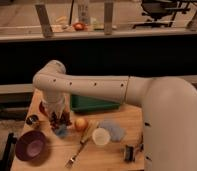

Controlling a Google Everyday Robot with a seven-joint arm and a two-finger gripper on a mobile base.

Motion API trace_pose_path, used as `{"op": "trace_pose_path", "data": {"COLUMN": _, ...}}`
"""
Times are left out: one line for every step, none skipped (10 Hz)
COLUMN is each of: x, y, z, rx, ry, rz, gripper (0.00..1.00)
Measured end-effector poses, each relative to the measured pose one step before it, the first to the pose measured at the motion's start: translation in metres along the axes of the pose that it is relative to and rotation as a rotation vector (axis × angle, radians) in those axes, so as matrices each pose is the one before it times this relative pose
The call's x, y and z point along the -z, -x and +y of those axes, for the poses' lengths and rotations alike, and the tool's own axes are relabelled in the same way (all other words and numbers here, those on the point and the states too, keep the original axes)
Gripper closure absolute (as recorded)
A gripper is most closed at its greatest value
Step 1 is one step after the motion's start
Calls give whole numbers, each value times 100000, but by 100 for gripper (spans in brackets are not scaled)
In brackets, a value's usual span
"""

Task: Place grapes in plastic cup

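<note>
Camera view: the claw [57, 120] is hanging over the plastic cup [61, 131], gripping the grapes [60, 119]; releasing should wait until centred above the rim.

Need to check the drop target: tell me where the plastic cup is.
The plastic cup sits left of centre on the table, under the gripper, left of the orange fruit.

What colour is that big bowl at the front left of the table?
Purple: the bowl shows in the camera view, front-left of the gripper, which is down by the grapes.
</note>
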Motion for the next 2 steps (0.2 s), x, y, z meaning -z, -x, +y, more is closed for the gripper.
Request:
{"op": "trace_pose_path", "data": {"x": -154, "y": 84, "z": -112, "rx": 630, "ry": 704, "rz": -431, "gripper": 100}}
{"op": "trace_pose_path", "data": {"x": -197, "y": 91, "z": -108, "rx": 564, "ry": 473, "rz": -469, "gripper": 100}}
